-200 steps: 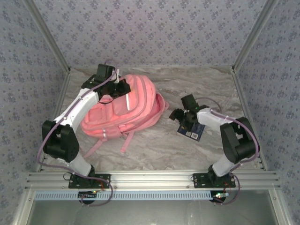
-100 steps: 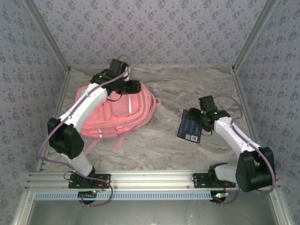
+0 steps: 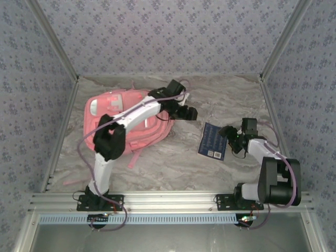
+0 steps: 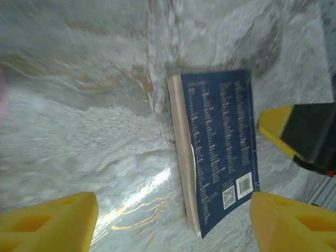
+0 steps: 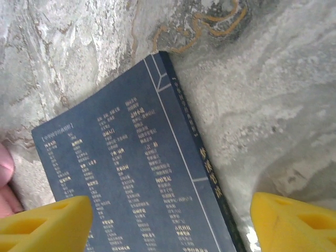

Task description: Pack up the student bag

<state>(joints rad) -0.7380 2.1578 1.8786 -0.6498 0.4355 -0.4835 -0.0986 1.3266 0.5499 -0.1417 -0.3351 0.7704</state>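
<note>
The student bag (image 3: pixel 123 113), a large pink backpack, lies flat at the left middle of the table; a sliver of its pink (image 5: pixel 4 178) shows at the right wrist view's left edge. A dark blue book (image 3: pixel 212 140) lies flat on the marble to its right, back cover up (image 4: pixel 218 147) (image 5: pixel 136 178). My left gripper (image 3: pixel 189 112) (image 4: pixel 173 226) reaches past the bag's right edge, open and empty, with the book ahead of it. My right gripper (image 3: pixel 228 134) (image 5: pixel 168 226) hovers open over the book's right side, its yellow fingers (image 5: pixel 296 220) wide apart.
The bag's pink straps (image 3: pixel 134 155) trail toward the near edge. Patterned walls and metal frame posts (image 3: pixel 273 105) close in the table on three sides. Bare marble (image 3: pixel 173 163) lies between the bag and the book. One right finger (image 4: pixel 302 131) shows beside the book in the left wrist view.
My left gripper opened and swung right from the bag's top to past its right edge. The bag shifted left and lies flatter. My right arm drew back right of the book.
</note>
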